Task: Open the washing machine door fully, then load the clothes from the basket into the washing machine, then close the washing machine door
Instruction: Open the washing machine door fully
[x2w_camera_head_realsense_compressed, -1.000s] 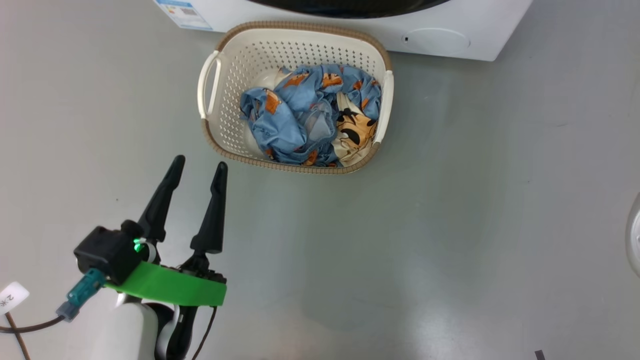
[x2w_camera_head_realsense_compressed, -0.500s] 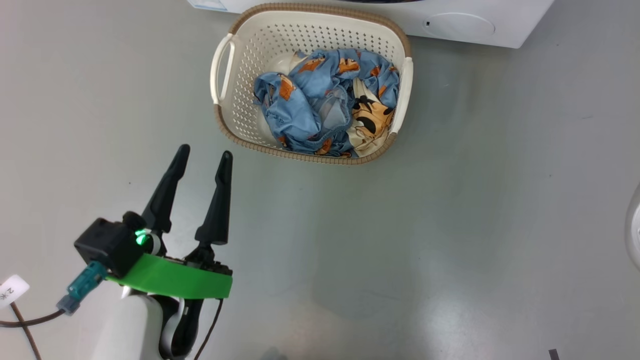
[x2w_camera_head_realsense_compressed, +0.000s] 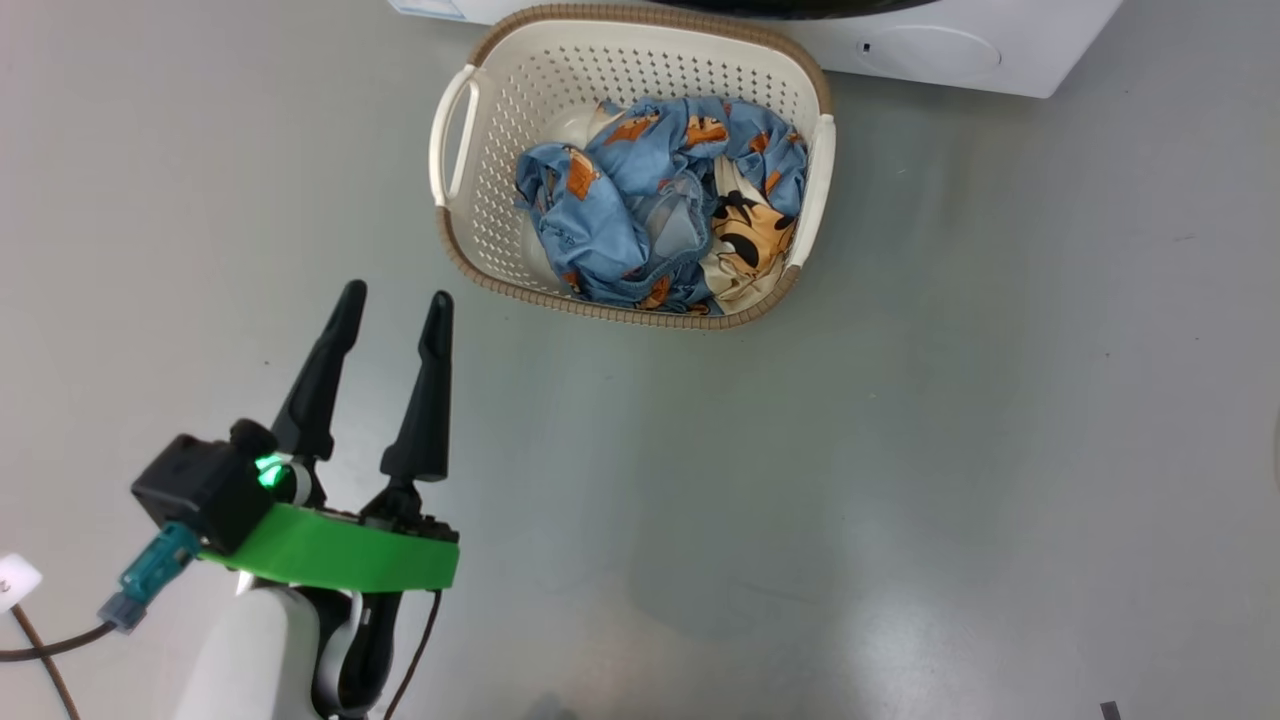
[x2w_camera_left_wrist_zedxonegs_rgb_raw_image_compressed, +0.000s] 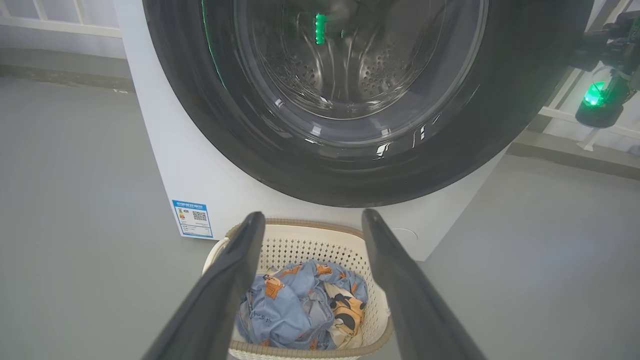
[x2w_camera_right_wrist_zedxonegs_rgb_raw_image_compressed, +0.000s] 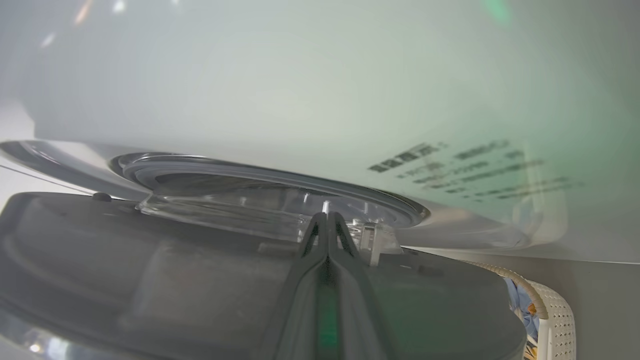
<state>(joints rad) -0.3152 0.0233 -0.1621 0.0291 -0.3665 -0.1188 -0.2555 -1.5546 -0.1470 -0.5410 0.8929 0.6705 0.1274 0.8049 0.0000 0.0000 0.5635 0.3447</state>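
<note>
Presently left tool (x2w_camera_head_realsense_compressed: 395, 296) spread near basket (x2w_camera_head_realsense_compressed: 490, 230); right tool (x2w_camera_right_wrist_zedxonegs_rgb_raw_image_compressed: 327, 216) pressed together at washing machine door (x2w_camera_right_wrist_zedxonegs_rgb_raw_image_compressed: 150, 270).

You see the basket (x2w_camera_head_realsense_compressed: 480, 230) in cream perforated plastic with a brown woven-look rim, and the clothes (x2w_camera_head_realsense_compressed: 620, 200) as soft, crumpled cloth. The washing machine door (x2w_camera_left_wrist_zedxonegs_rgb_raw_image_compressed: 200, 125) shows a glossy black rim around clear glass. The floor (x2w_camera_head_realsense_compressed: 900, 450) is smooth grey, faintly shiny. The left fingers (x2w_camera_head_realsense_compressed: 425, 400) look matt black.

The basket (x2w_camera_head_realsense_compressed: 460, 240) on the floor (x2w_camera_head_realsense_compressed: 900, 450) before the washing machine (x2w_camera_head_realsense_compressed: 930, 50)
The clothes (x2w_camera_head_realsense_compressed: 660, 200) lie in it; the machine stands at its 12 o'clock, the left gripper (x2w_camera_head_realsense_compressed: 395, 295) at its 7 o'clock, apart.
</note>
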